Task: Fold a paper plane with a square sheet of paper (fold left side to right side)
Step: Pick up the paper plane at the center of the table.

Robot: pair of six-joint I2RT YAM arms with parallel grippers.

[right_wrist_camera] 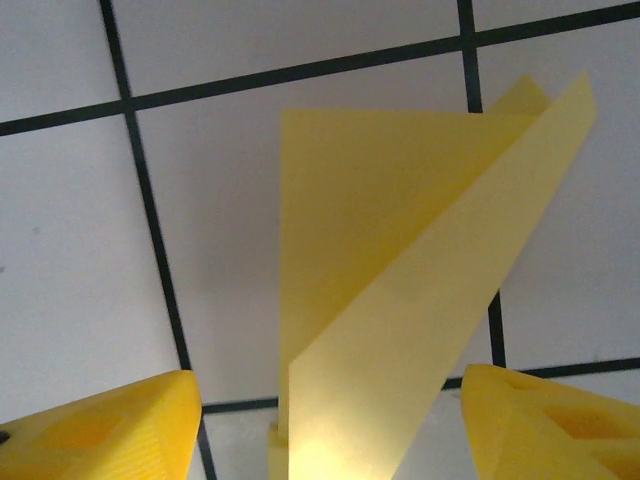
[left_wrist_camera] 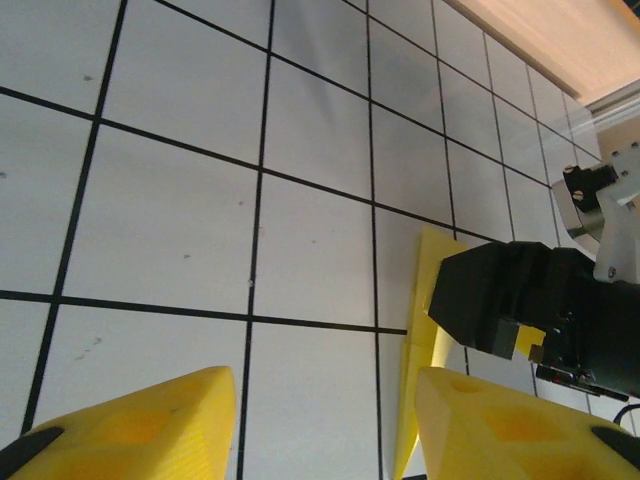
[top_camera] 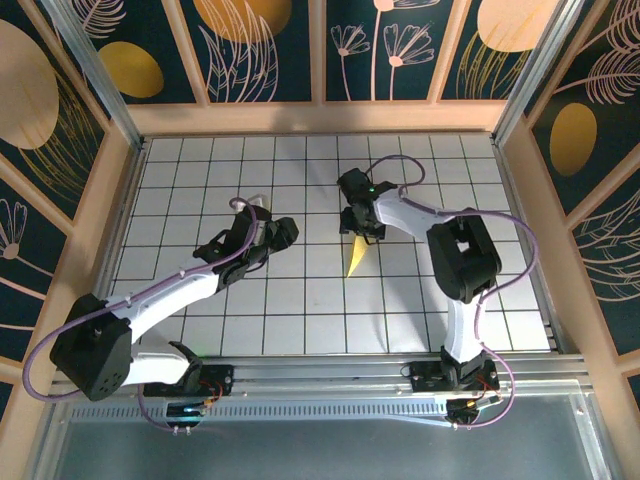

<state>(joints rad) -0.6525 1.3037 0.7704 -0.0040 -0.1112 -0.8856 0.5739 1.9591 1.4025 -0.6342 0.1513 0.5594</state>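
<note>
Folded yellow paper (top_camera: pixel 356 258): it lay on the gridded white table (top_camera: pixel 300 300) a little right of centre, as a narrow pointed shape with its tip toward the near edge.
Paper, right wrist view: one flap (right_wrist_camera: pixel 420 290) stood up off the tabletop toward the camera. A flatter layer lay behind it, and a crease ran diagonally between the two.
Right gripper (top_camera: pixel 360 232): it sat at the far end of the paper, directly over it.
Right jaws: they were spread wide. The yellow fingers (right_wrist_camera: pixel 100 435) stood well apart on either side of the raised flap, and neither pad pressed on the paper where the view showed them.
Left gripper (top_camera: pixel 255 207): it hung over bare tiles to the left of the paper, well apart from it.
Left jaws: they were released. The two yellow fingers (left_wrist_camera: pixel 140 425) had a clear gap between them, with table grid and the paper's edge showing through it.
Left wrist view: the paper's edge ran along the right side. The right gripper's black body sat on top of its far part.
Arms: both reached inward from their bases at the near edge, the left from the left and the right from the right.
</note>
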